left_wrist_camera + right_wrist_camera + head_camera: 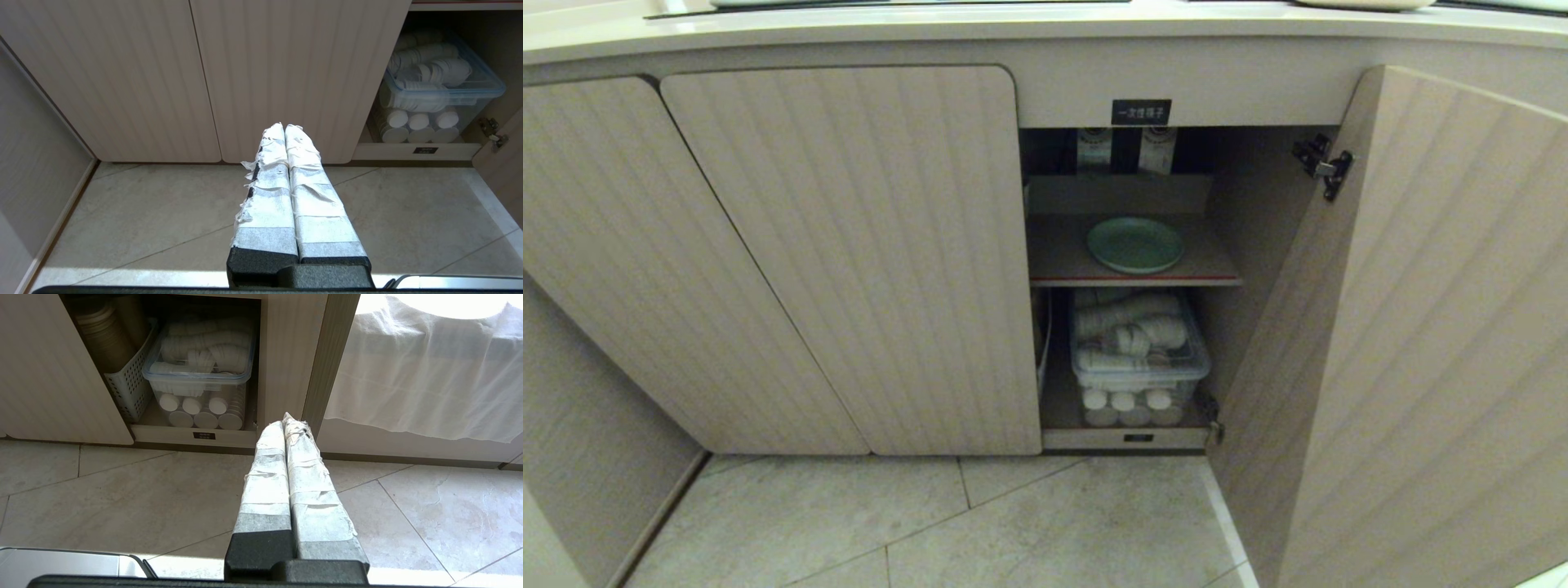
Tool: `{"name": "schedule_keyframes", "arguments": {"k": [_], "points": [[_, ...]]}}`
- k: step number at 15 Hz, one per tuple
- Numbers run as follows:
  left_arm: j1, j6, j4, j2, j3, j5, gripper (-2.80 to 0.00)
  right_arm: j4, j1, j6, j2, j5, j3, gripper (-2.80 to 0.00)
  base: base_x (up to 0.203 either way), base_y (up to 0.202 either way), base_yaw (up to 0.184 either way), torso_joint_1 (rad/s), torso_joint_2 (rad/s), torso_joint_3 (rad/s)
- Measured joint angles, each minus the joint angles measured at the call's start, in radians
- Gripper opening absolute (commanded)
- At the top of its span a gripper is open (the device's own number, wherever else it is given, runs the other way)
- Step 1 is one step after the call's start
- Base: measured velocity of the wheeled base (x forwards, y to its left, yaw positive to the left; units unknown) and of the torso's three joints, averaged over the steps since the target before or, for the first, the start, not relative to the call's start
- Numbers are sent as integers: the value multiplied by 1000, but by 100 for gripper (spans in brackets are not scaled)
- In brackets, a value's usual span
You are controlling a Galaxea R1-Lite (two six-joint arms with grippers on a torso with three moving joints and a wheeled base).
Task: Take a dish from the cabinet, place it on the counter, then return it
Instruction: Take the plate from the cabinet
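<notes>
As we read the head view from left to right, we list:

1. 2 closed ribbed doors (849,261), beige, round-cornered, standing above the tiled floor (980,523).
2. Bench (931,33): cream worktop with a rounded front edge, running across the top of the view over all the doors.
3. Cabinet (1258,245), open, under a small black label (1141,112) with white characters. Its upper shelf (1054,261) has a red front edge.
4. Dish (1135,244): pale mint-green, round, shallow, lying flat on that upper shelf, toward its right half, with nothing touching it.
5. Clear plastic bin (1139,371) on the cabinet's bottom level, below the dish, holding stacks of white lids or cups; more white round pieces lie inside it, at its bottom. In the right wrist view a perforated white basket (126,388) of tan cups stands just beside this bin.
6. Open cabinet door (1421,343), ribbed, swung out on the right, with a black hinge (1323,166) near its top.

Hands, neither in the head view:
- Left hand (284,127): 2 white-taped fingers pressed together, holding nothing, above the floor and facing the closed doors.
- Right hand (284,421): 2 taped fingers pressed together, holding nothing, above the floor, facing the open cabinet's right edge; a white cloth (425,375) hangs beyond it.
</notes>
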Motion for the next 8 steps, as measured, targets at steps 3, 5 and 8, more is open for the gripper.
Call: {"name": "schedule_keyframes", "arguments": {"k": [3,5,8], "points": [[0,0,1,0,0,0,-280,0,0,0,0,1,0,-280,0,0,0,0,0,0],[0,0,0,0,0,0,-280,0,0,0,0,0,0,-280,0,0,0,0,0,0],[0,0,0,0,0,0,-280,0,0,0,0,0,0,-280,0,0,0,0,0,0]]}}
